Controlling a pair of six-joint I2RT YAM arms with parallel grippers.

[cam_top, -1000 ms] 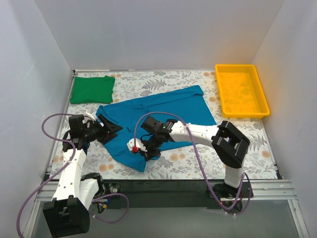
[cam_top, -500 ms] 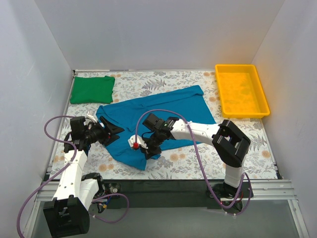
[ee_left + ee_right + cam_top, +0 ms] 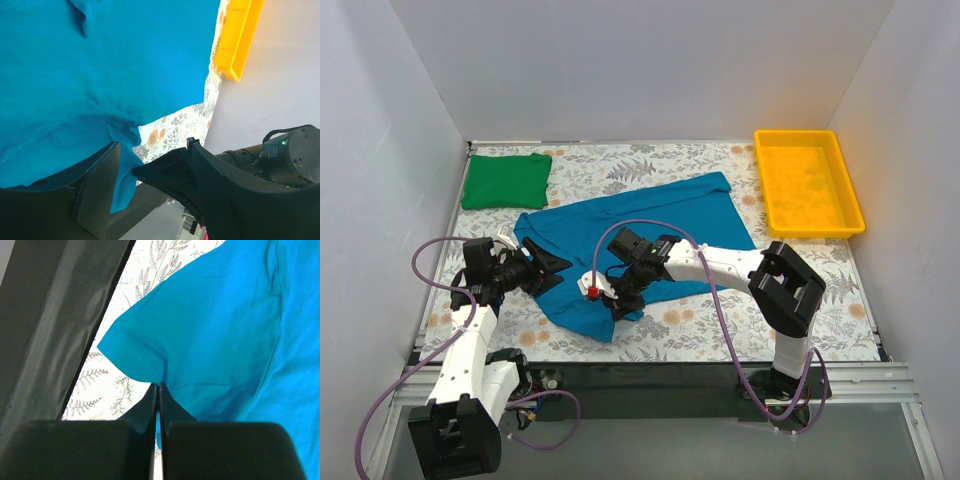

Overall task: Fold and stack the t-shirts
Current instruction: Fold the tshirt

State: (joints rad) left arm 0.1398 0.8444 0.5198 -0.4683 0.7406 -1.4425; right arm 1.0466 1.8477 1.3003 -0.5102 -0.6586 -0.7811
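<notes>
A teal-blue t-shirt [image 3: 650, 225] lies spread and rumpled across the middle of the floral table [image 3: 720, 325]. A bright green t-shirt [image 3: 506, 180] rests folded at the far left corner. My right gripper [image 3: 618, 308] is shut on the teal shirt's near part; in the right wrist view its jaws [image 3: 159, 386] pinch the cloth just under a sleeve hem [image 3: 127, 356]. My left gripper [image 3: 553, 264] sits at the shirt's left edge, open. In the left wrist view a flap of teal fabric [image 3: 122, 170] hangs between its spread fingers [image 3: 167, 172].
A yellow plastic tray [image 3: 807, 182] stands at the far right, also visible on edge in the left wrist view [image 3: 237, 40]. White walls close in the table on three sides. The black front rail [image 3: 650, 375] runs along the near edge.
The left gripper has slid a little toward the near side along the shirt's edge. The right gripper, still pinching the cloth, has barely moved.
</notes>
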